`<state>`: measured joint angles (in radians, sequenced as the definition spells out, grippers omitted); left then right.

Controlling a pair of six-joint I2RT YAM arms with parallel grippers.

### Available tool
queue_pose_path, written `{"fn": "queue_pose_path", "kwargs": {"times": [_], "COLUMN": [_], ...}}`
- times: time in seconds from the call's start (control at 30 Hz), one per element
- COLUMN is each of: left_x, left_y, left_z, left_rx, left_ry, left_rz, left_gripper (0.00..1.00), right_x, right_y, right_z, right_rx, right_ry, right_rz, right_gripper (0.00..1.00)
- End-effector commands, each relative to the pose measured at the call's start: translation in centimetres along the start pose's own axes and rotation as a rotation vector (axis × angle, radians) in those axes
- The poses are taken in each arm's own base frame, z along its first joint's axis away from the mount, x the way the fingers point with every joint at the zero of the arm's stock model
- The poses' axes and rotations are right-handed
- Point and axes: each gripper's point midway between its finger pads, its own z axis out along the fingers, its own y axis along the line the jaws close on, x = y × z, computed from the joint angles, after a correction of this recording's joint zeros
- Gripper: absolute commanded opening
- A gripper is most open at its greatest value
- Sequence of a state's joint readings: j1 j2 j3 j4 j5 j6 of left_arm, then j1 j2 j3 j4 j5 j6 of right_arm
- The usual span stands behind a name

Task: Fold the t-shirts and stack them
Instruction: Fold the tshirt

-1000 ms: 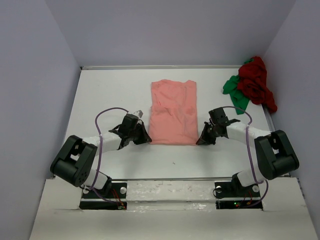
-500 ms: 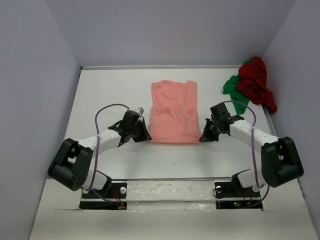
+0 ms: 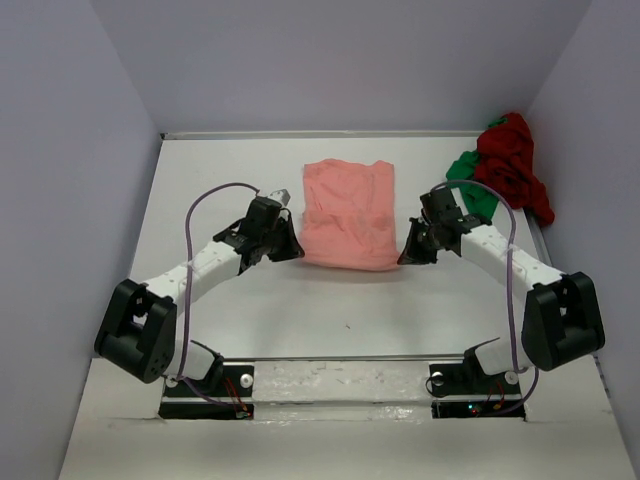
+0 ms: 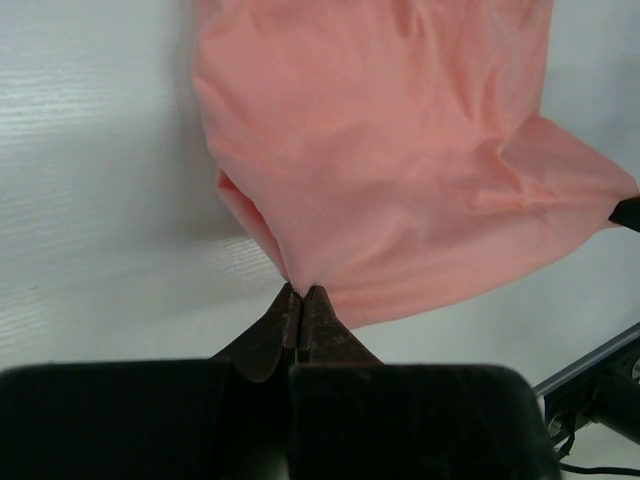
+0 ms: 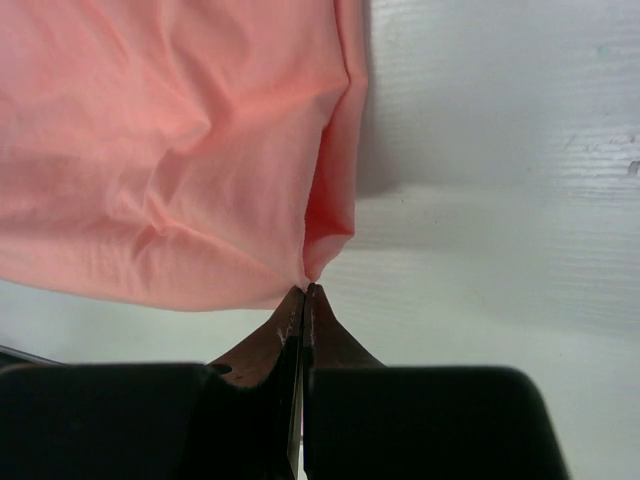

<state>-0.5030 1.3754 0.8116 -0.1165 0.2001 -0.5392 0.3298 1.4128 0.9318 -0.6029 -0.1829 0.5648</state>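
From the top view, the salmon-pink shirt (image 3: pixel 347 212) lies in the middle of the white table (image 3: pixel 230 180), folded into a narrow upright panel with its collar end towards the far wall. The left gripper (image 3: pixel 290 250) sits at the shirt's near left corner and the right gripper (image 3: pixel 405 255) at its near right corner, each clenched on the cloth there. The near hem sags in a shallow curve between them. At the far right corner of the table the dark red shirt (image 3: pixel 512 165) is heaped in a crumpled mound, partly on top of the bright green shirt (image 3: pixel 470 185), well apart from the pink one.

In the left wrist view, the left gripper (image 4: pixel 302 300) has its fingers pressed flat together, pinching a gathered corner of the salmon-pink shirt (image 4: pixel 400 150). The cloth fans out from the pinch and casts a soft shadow on the table (image 4: pixel 100 150) beside it.

In the right wrist view, the right gripper (image 5: pixel 305 293) is likewise closed tight on a small pucker at the folded edge of the salmon-pink shirt (image 5: pixel 170 130), with wrinkles running out from the pinch and bare table (image 5: pixel 500 150) to the right
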Motion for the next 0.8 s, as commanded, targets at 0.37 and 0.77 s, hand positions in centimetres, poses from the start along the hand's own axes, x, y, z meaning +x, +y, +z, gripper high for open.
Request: {"fn": "queue_pose_path", "kwargs": {"times": [0.37,0.77], "left_x": [-9.4,-15.5], "left_y": [-2.3,-2.0], "left_z": [-1.7,3.4], "left_rx": [-0.015,-0.037], "left_ry": [-0.138,-0.15], "left_rz": [0.054,0.009], "left_gripper": [0.0,0.0], "right_x": [-6.9,-13.8], "right_y": [4.8,8.8], "right_z": [-4.7,-2.7], "right_rx": [-0.056,-0.072], "right_ry": [-0.154,-0.188], "right_rz": [-0.115,-0.165], "right_gripper": [0.0,0.0]}}
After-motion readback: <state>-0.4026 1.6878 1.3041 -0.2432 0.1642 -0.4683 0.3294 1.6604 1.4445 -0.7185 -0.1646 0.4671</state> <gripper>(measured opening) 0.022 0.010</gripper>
